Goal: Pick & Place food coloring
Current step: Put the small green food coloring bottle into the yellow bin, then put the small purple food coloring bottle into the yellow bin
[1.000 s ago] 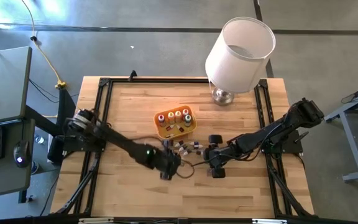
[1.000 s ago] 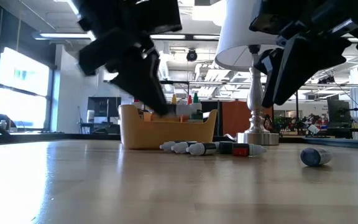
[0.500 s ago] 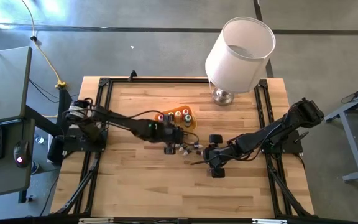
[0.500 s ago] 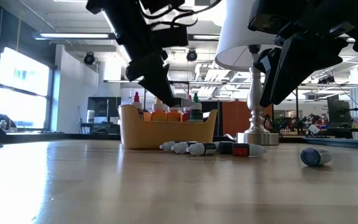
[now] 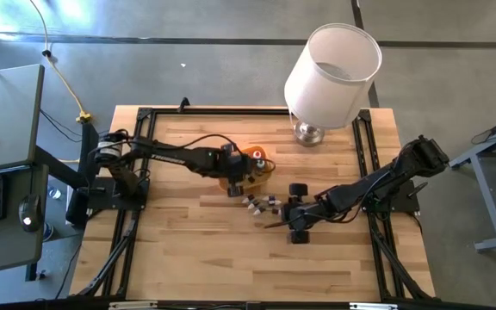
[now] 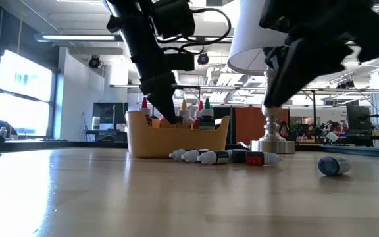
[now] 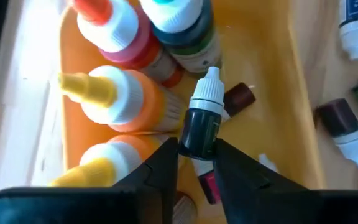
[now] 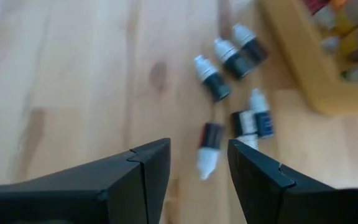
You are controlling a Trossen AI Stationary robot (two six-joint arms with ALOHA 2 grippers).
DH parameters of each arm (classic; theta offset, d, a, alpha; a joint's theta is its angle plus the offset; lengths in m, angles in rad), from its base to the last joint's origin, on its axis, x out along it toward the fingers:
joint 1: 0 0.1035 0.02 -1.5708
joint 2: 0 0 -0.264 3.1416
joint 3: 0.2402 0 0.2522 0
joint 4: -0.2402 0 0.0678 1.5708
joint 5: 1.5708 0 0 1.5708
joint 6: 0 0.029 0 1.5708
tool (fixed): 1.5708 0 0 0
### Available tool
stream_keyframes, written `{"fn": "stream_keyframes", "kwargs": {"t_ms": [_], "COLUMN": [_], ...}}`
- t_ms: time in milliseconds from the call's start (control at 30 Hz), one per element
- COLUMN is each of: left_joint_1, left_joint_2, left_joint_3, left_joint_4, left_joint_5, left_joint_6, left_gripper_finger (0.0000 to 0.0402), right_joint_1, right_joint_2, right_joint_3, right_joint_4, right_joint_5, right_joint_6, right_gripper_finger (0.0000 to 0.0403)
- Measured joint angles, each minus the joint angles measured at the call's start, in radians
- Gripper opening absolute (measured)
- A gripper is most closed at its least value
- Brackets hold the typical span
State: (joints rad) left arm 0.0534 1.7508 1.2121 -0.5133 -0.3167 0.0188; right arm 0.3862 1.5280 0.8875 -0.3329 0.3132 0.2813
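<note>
Since a second ago my left tool (image 7: 196, 163) has swung over the orange plastic tray (image 5: 261, 176), clenching a dark white-capped vial (image 7: 202, 121). Several bottles stand inside; others lie beside it on the bench, beneath my released right tool (image 8: 199, 163).

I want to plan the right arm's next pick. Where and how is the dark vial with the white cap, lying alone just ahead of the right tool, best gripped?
Probably across its dark body, not the tapered white cap. It lies flat on the table, apart from its neighbours, so the open right tool can come from above, one finger on each long side.
</note>
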Motion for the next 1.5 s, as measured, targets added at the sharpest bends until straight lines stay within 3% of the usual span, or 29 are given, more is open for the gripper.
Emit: {"fn": "stream_keyframes", "kwargs": {"t_ms": [267,400,533,667,800,967,1100,1267,1500], "left_joint_1": [-0.01,-0.024,-0.036,-0.046,-0.049,-0.048,-0.048,-0.048,-0.047], "left_joint_2": [0.0,-0.016,-0.067,-0.097,-0.101,-0.101,-0.101,-0.101,-0.101], "left_joint_3": [0.0,-0.001,0.001,0.001,0.001,0.001,0.001,0.001,0.001], "left_joint_4": [-0.009,-0.014,-0.011,-0.002,0.024,0.053,0.078,0.112,0.115], "left_joint_5": [0.042,0.042,0.04,0.043,0.047,0.062,0.063,0.075,0.074], "left_joint_6": [0.003,-0.02,-0.076,-0.08,-0.098,-0.135,-0.17,-0.173,-0.172], "left_gripper_finger": [0.0155,0.016,0.016,0.016,0.0161,0.0161,0.0161,0.0161,0.0161], "right_joint_1": [-0.02,-0.018,0.008,0.071,0.118,0.126,0.115,0.094,0.066], "right_joint_2": [0.017,0.046,0.051,0.051,0.053,0.065,0.087,0.09,0.083], "right_joint_3": [0.0,0.0,0.0,0.0,0.0,-0.006,-0.081,-0.203,-0.381], "right_joint_4": [0.093,0.095,0.082,0.066,0.032,-0.014,0.088,0.232,0.512], "right_joint_5": [0.048,-0.086,-0.242,-0.299,-0.286,-0.21,-0.225,-0.164,-0.211], "right_joint_6": [-0.033,-0.111,-0.016,-0.077,-0.15,-0.126,-0.133,-0.127,-0.09], "right_gripper_finger": [0.0154,0.0154,0.0154,0.0154,0.0154,0.0154,0.0153,0.0153,0.0139]}}
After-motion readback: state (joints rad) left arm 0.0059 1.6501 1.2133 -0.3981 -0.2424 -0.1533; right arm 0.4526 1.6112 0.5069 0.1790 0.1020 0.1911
